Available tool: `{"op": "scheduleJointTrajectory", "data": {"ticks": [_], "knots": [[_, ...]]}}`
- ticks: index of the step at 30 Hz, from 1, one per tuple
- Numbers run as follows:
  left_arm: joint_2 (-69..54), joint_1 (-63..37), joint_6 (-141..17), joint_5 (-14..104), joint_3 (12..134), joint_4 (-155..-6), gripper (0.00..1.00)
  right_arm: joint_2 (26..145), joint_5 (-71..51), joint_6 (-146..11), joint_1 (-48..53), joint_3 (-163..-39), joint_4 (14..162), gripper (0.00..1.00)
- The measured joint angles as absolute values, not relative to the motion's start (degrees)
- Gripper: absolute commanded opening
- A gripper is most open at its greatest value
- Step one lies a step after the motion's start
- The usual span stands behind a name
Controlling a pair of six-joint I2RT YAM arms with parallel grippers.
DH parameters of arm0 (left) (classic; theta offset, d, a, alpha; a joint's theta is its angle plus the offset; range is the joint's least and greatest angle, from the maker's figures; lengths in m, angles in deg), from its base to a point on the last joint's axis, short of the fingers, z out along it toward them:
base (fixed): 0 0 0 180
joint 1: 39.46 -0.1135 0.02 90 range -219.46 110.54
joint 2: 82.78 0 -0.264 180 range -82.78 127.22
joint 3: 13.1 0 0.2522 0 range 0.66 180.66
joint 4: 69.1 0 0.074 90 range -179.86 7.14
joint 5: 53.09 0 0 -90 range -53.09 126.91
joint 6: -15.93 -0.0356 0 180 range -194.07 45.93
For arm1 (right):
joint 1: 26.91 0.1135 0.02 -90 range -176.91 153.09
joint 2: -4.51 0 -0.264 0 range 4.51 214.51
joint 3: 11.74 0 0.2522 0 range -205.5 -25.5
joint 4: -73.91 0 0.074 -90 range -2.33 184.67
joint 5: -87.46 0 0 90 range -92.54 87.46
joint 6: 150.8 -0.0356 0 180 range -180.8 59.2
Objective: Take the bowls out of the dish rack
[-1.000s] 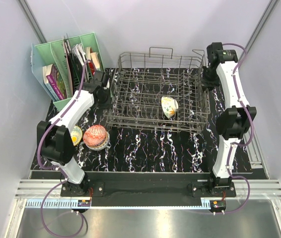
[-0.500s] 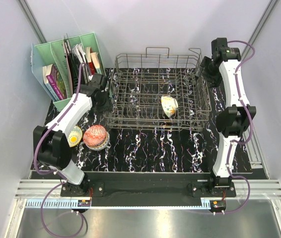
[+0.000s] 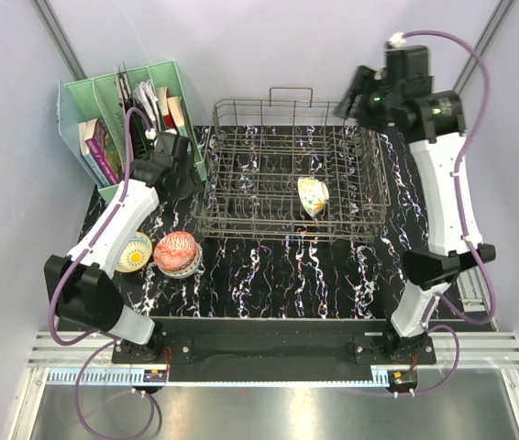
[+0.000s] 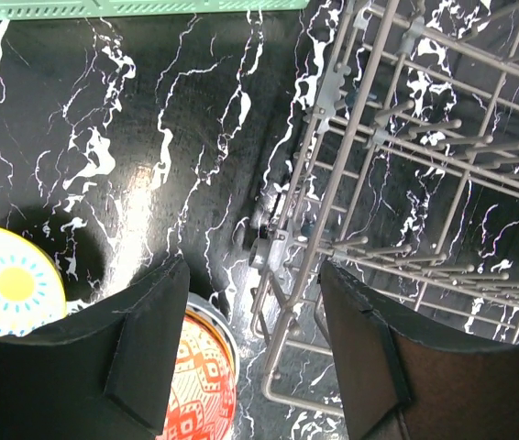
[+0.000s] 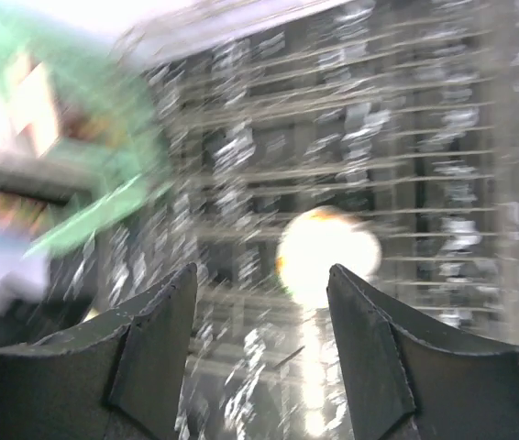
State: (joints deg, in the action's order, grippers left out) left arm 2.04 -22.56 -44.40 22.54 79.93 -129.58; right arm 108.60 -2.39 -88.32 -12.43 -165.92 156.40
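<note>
Left gripper (image 4: 255,275) and right gripper (image 5: 261,275): both wide, empty, just released from the dish rack (image 3: 250,174).
We list one floral bowl (image 3: 312,196) remaining inside, next to unload.

A robot test cell: plain walls (image 3: 269,46), aluminium rails (image 3: 67,349), marbled mat (image 3: 269,275).

**Both arms extended, both grippers parted**

The left arm (image 3: 117,220) reaches from its base at the near edge of the table (image 3: 278,275) toward the far left corner, elbow pushed out to the left. Its left gripper (image 4: 252,275) points down with the jaws well apart. The right arm (image 3: 447,183) rises tall along the right edge. Its raised wrist tips the right gripper (image 5: 261,275) over the far right corner, jaws likewise parted.
</note>
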Motion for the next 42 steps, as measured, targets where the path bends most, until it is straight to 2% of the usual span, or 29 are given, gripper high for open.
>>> {"op": "scheduleJointTrajectory", "data": {"ticks": [5, 13, 22, 34, 42], "knots": [[2.0, -22.6, -43.7, 22.6, 79.9, -129.4, 0.63, 113.8, -3.8, -88.7, -5.1, -164.8, 158.5, 0.73], [-0.7, -22.5, -42.3, 23.5, 75.6, -128.4, 0.63, 123.0, -3.7, -88.7, -5.1, -152.8, 162.6, 0.73], [-1.3, -22.1, -41.4, 24.7, 74.0, -127.9, 0.63, 126.8, -3.5, -88.7, -3.8, -161.1, 163.9, 0.74], [-1.8, -21.6, -40.9, 25.5, 71.2, -126.8, 0.63, 132.0, 0.0, -88.2, -0.1, -160.5, 164.3, 0.75], [-3.0, -21.3, -40.3, 25.9, 69.8, -125.8, 0.62, 132.2, 9.2, -86.9, 0.0, -159.3, 164.2, 0.75]]}}
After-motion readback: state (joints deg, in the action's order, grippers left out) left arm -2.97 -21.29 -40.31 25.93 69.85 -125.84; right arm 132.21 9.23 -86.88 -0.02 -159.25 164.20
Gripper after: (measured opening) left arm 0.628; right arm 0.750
